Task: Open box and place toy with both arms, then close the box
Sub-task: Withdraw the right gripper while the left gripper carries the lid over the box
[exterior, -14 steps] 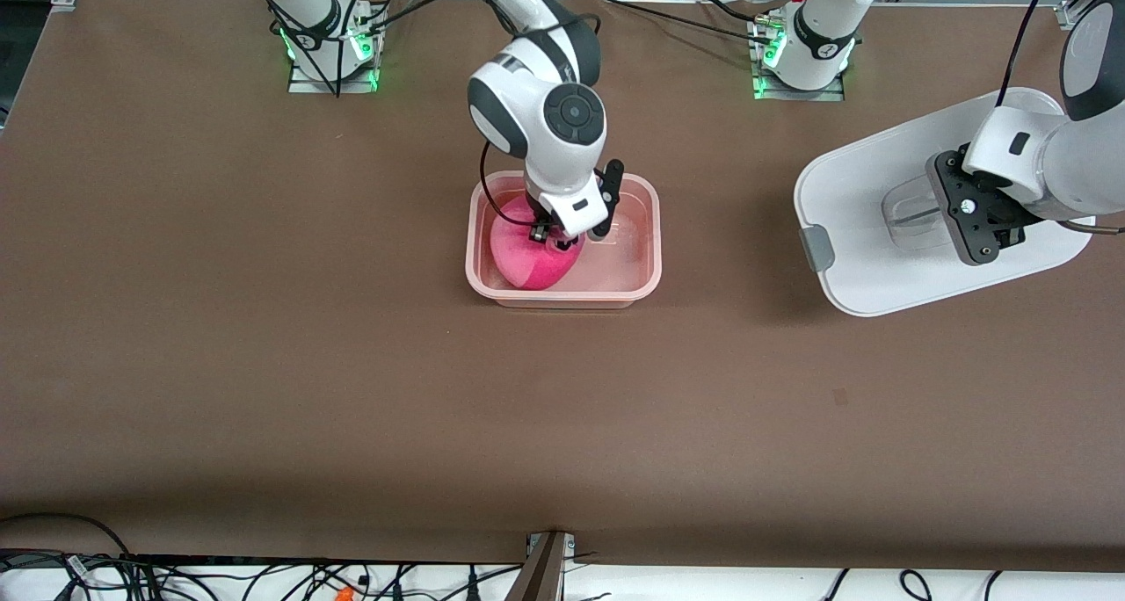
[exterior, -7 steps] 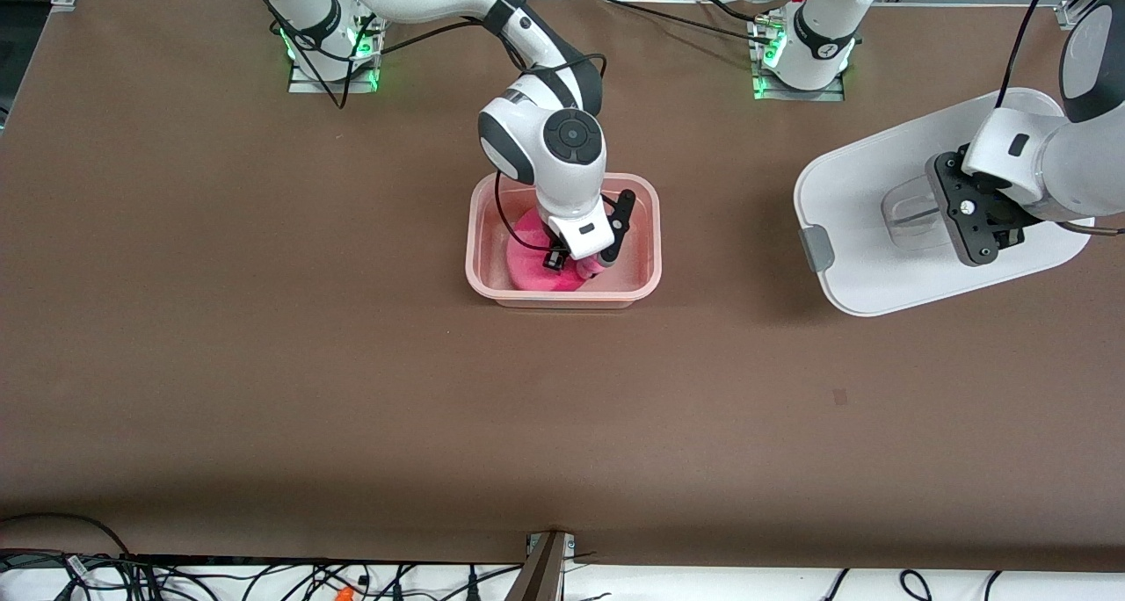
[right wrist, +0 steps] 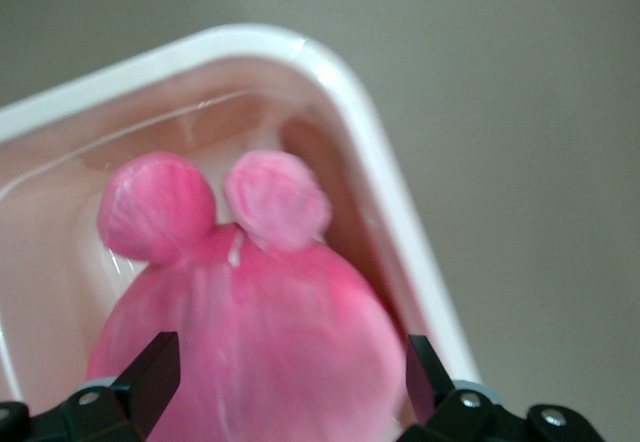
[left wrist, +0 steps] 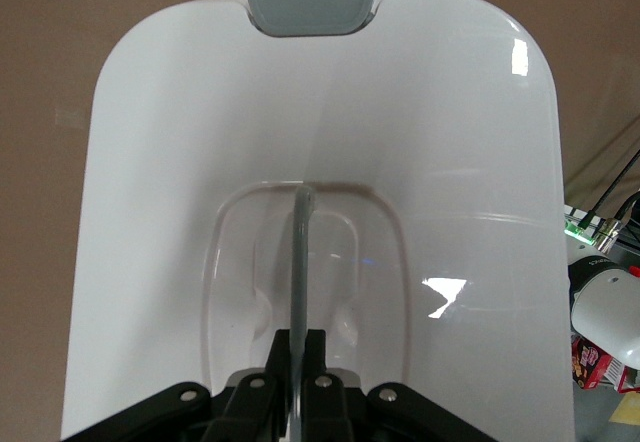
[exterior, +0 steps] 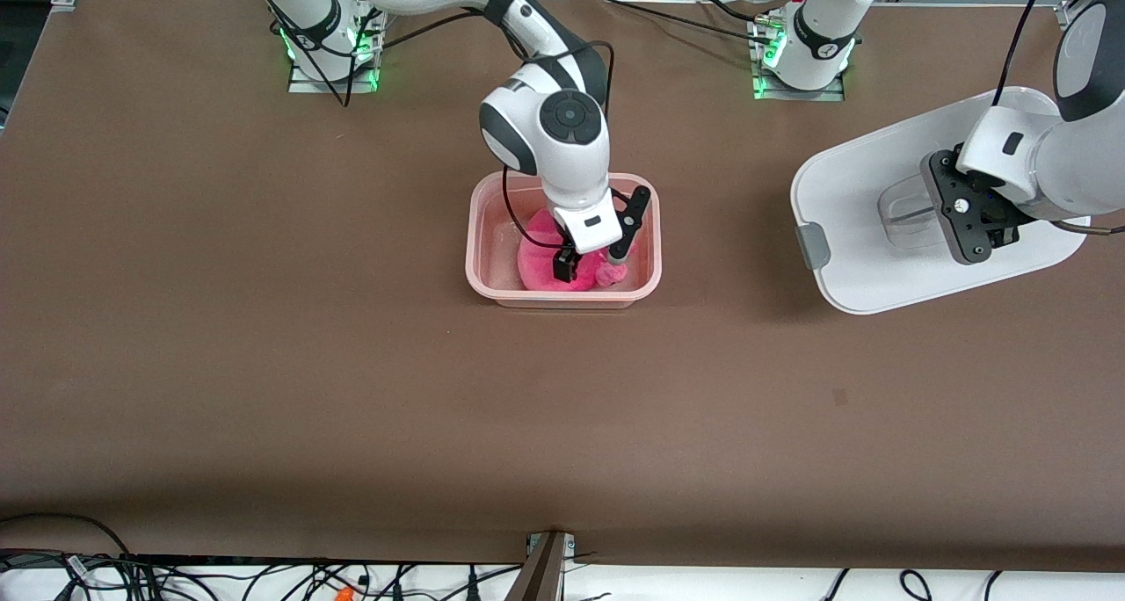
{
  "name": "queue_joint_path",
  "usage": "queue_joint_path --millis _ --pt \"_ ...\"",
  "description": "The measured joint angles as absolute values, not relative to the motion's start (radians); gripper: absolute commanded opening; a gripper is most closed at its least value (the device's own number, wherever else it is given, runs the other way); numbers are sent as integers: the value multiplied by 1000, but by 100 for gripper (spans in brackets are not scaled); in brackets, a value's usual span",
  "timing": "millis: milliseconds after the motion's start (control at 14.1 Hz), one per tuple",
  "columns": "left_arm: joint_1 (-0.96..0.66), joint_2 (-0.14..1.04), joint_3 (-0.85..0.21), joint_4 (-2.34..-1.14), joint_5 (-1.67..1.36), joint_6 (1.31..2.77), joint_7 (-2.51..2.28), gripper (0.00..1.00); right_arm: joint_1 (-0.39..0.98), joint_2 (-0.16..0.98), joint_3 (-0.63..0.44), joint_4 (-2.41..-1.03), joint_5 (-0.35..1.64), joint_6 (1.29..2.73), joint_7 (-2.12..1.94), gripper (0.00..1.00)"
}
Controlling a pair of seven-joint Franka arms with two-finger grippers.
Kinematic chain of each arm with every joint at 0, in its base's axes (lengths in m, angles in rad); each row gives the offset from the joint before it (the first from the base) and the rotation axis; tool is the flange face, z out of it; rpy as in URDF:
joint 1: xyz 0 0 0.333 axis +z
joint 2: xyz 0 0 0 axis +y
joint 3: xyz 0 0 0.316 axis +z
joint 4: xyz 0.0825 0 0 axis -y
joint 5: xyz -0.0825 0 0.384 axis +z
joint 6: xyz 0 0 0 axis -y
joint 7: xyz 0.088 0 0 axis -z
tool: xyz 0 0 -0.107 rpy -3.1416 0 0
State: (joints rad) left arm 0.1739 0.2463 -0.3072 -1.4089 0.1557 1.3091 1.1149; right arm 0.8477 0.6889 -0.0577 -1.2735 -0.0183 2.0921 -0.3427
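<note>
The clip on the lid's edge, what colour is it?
Grey clip, clearest in the left wrist view.

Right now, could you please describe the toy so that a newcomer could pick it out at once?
Near the middle of the brown table stands a translucent pink plastic tub, lid off. Inside it, under the right pincer, lies the bright pink dome-shaped plush toy; its two round ears and saturated colour set it apart from the paler tub.

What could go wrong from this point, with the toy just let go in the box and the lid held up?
1. The right gripper is open, but its fingers flank the plush toy closely; lifting could drag it out of the pink box.
2. The left gripper pinches only the thin clear handle, so the white lid may tilt or slip.
</note>
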Motion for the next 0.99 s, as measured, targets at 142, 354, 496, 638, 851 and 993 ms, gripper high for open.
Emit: queue_joint_path --millis 142,354,496,638,851,993 --pt "158 248 -315 -1409 144 1309 1117 0 844 602 -136 -1261 -5 1999 -314 100" --pt "82 266 -319 -1410 67 1303 1118 0 825 461 -317 -1260 41 1875 -307 100" --pt "48 281 -320 -1410 -18 1304 1117 0 804 399 -425 -1265 104 1805 -314 100" --pt "35 303 -324 -1410 -71 1332 1121 0 793 350 -503 -1271 161 1725 -310 100" --pt "-20 341 -337 -1412 -91 1454 1126 0 757 278 -551 -1290 168 1601 -179 100" --pt "-84 353 -343 -1425 -92 1548 1125 0 641 235 -491 -1303 164 1537 -106 100"
